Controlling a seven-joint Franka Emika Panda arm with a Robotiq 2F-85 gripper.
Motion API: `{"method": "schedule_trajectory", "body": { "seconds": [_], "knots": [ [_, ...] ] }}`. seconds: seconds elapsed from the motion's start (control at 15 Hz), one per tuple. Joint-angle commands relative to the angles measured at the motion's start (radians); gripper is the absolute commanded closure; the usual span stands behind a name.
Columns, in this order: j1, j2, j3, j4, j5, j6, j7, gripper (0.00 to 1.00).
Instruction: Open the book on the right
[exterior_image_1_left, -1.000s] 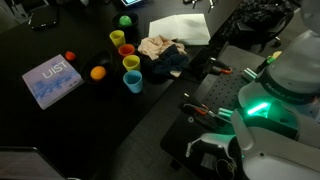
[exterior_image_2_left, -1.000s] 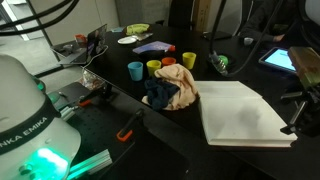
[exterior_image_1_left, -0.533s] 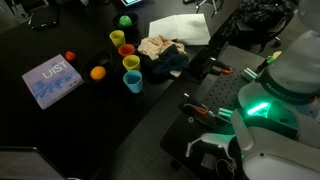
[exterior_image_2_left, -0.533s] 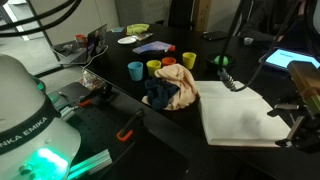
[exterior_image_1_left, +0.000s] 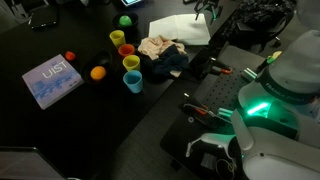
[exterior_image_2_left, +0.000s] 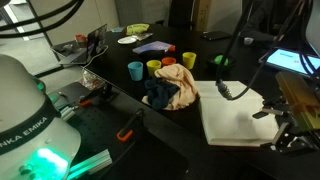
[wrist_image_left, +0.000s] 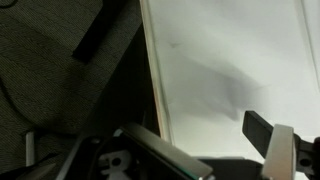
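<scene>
The book (exterior_image_2_left: 232, 118) lies closed and flat on the dark table, pale cream; it also shows in an exterior view (exterior_image_1_left: 178, 27) near the table's far edge. My gripper (exterior_image_2_left: 288, 128) hangs low over the book's outer side and shows at the top of an exterior view (exterior_image_1_left: 207, 8). In the wrist view the pale cover (wrist_image_left: 225, 70) fills the right part of the picture, its page edge running down the left. My gripper (wrist_image_left: 215, 148) is open, its two fingers spread over the cover with nothing between them.
A heap of cloth (exterior_image_2_left: 172, 90) lies beside the book. Several coloured cups (exterior_image_1_left: 128, 62) and small balls (exterior_image_1_left: 98, 72) stand past it. A larger blue-lavender book (exterior_image_1_left: 52, 80) lies at the far end. The robot base (exterior_image_1_left: 270, 100) and clamps line the table edge.
My gripper has come further into view and lower, over the book's outer side. The book and the other things have not moved.
</scene>
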Motion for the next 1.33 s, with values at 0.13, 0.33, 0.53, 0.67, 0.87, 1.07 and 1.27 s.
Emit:
{"method": "schedule_trajectory", "body": {
  "seconds": [0.13,0.33,0.53,0.67,0.87,1.07,1.27],
  "knots": [
    [0.002,0.000,0.004,0.001,0.006,0.004,-0.004,0.00],
    [-0.001,-0.003,0.012,0.000,0.025,0.013,0.003,0.00],
    [-0.007,0.000,0.019,0.010,0.042,0.006,0.012,0.00],
    [-0.012,0.008,0.022,0.018,0.057,-0.008,0.019,0.00],
    [-0.013,0.016,0.021,0.017,0.066,-0.006,0.009,0.00],
    [-0.015,0.023,0.022,0.020,0.067,-0.016,0.009,0.00],
    [-0.017,0.022,0.024,0.025,0.069,-0.044,0.020,0.00]
  ]
}}
